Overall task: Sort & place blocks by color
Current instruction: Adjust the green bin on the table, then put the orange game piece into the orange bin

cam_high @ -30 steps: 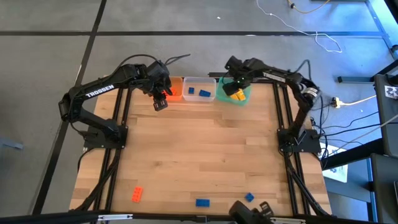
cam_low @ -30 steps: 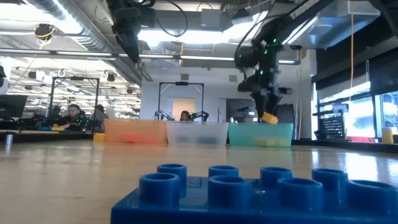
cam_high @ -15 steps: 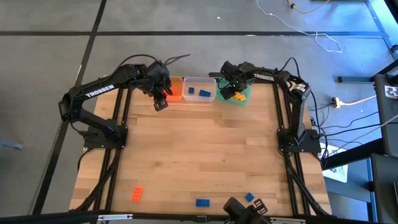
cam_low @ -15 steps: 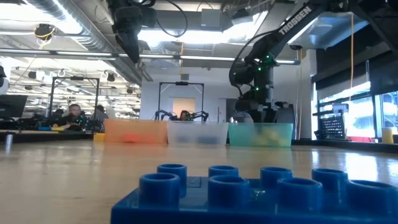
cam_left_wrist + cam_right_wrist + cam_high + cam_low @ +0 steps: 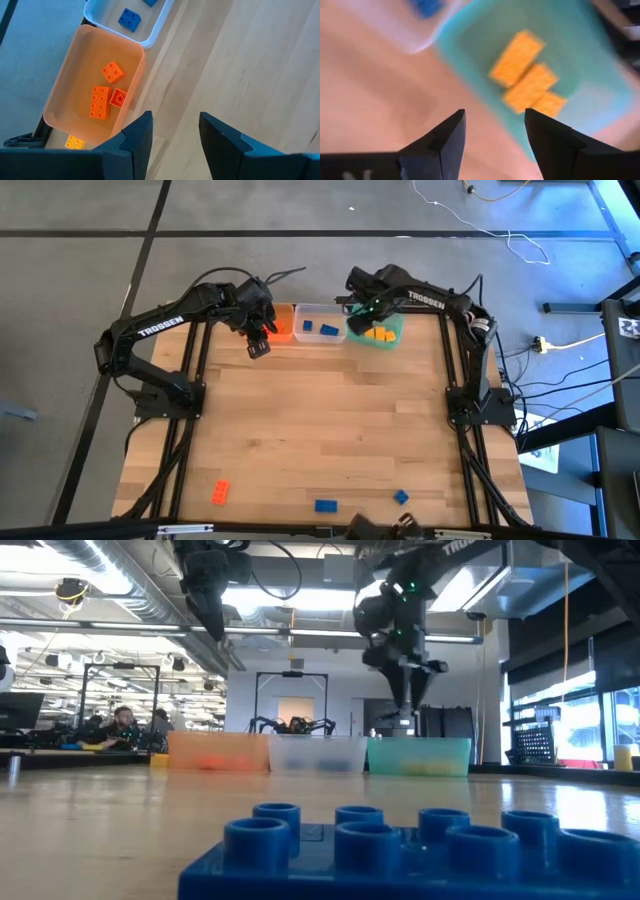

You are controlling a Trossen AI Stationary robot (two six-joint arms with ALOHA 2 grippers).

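Yellow blocks [image 5: 380, 334] lie in the green tub [image 5: 392, 338] just below the right claw [image 5: 362, 319], released and empty.

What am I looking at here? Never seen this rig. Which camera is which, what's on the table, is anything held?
Two dark robot arms are bolted to a wooden table. One picture looks straight down, one looks level across the tabletop, and two come from cameras on the wrists.

At the far edge stand three tubs: an orange tub with orange blocks, a clear tub with blue blocks, and a green tub with yellow blocks.

Near the front edge lie a loose orange block and two loose blue blocks.

The left gripper hangs by the orange tub, open and empty. The right gripper is above the green tub, open, holding nothing.
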